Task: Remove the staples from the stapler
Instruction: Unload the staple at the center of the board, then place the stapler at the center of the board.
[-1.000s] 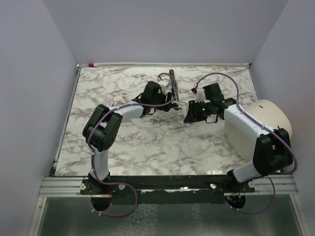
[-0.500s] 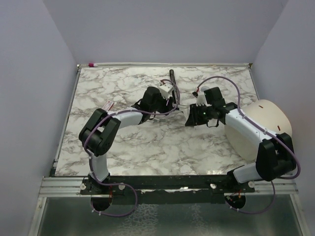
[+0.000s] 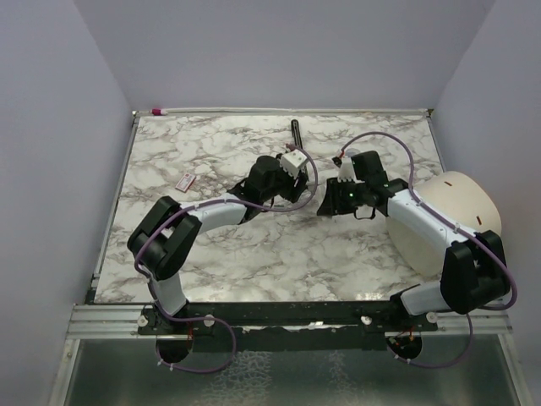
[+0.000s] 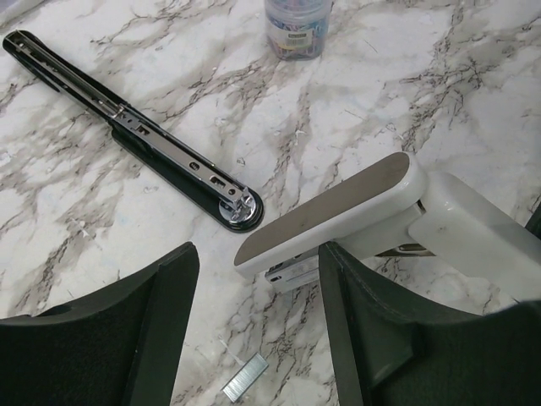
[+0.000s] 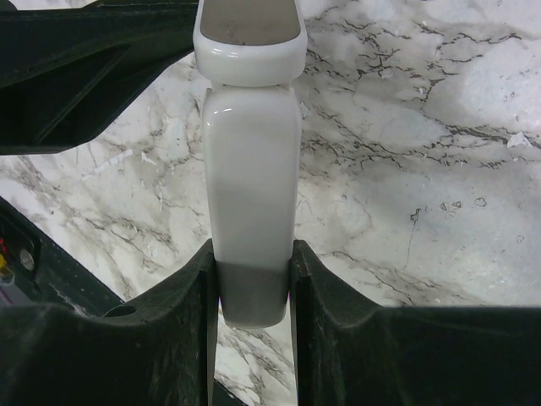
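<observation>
The stapler [image 4: 338, 207] is a long white body with a grey top pad and a metal magazine showing under its nose. My right gripper [image 5: 251, 296] is shut on its rear end [image 5: 252, 211] and holds it just above the marble. My left gripper [image 4: 258, 338] stands open at the stapler's nose, its right finger [image 4: 363, 321] close beside the magazine, nothing between the fingers. A short silvery strip of staples [image 4: 245, 378] lies on the marble between the left fingers. In the top view both grippers meet mid-table, left [image 3: 304, 188], right [image 3: 325, 201]; the stapler is hidden there.
A long thin black bar [image 4: 127, 127] lies on the marble beyond the left gripper, also at the back [image 3: 296, 131]. A clear jar of coloured bits [image 4: 297, 30] stands farther off. A small red-and-white item [image 3: 187, 180] lies at the left. A white dome [image 3: 461, 211] sits at the right.
My left gripper, already at the stapler, has risen and turned, the arm uncovering the red-and-white item. The right gripper has shifted slightly, still gripping the stapler.
</observation>
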Controlling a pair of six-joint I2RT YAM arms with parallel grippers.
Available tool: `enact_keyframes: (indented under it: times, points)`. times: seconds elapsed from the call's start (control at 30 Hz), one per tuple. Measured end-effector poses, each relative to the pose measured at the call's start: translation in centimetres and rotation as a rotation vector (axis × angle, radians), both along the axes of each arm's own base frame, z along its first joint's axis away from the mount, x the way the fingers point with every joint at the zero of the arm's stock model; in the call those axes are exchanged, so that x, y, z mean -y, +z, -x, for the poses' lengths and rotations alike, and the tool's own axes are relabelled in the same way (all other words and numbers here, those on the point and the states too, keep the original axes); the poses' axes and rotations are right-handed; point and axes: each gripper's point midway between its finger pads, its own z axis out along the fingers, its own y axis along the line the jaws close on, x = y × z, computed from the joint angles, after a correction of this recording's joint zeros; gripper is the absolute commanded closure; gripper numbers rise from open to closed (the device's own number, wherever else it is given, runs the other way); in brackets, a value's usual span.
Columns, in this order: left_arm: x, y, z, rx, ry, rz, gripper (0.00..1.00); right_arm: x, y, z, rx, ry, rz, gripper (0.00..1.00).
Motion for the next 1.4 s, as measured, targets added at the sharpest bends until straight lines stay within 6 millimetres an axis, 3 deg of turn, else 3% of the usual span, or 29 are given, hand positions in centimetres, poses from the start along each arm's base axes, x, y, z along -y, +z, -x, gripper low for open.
enact_keyframes:
  times: [0.27, 0.5, 0.9, 1.13, 1.23, 1.4]
  points:
    - [-0.1, 1.8, -0.2, 0.015, -0.001, 0.007, 0.35, -0.2, 0.8, -1.1, 0.013, -0.054, -0.032, 0.99]
    - [-0.8, 5.0, -0.5, 0.060, 0.047, 0.043, 0.31, 1.0, 1.8, -2.8, 0.001, -0.132, -0.119, 0.99]
    - [-0.4, 4.9, 0.1, 0.015, 0.022, 0.043, 0.23, 0.4, 1.5, -3.6, -0.022, -0.122, -0.183, 0.99]
    - [-0.5, 4.9, 0.2, 0.002, 0.020, 0.030, 0.19, 0.9, -0.1, -3.9, -0.068, -0.115, -0.120, 0.99]
    - [-1.0, 6.2, 0.5, 0.014, 0.035, 0.036, 0.18, 1.9, -0.1, -4.5, -0.059, -0.118, -0.044, 0.99]
    - [-2.5, 11.1, 0.6, 0.100, 0.090, 0.090, 0.14, 3.6, 0.0, -5.5, -0.052, -0.123, 0.089, 0.99]
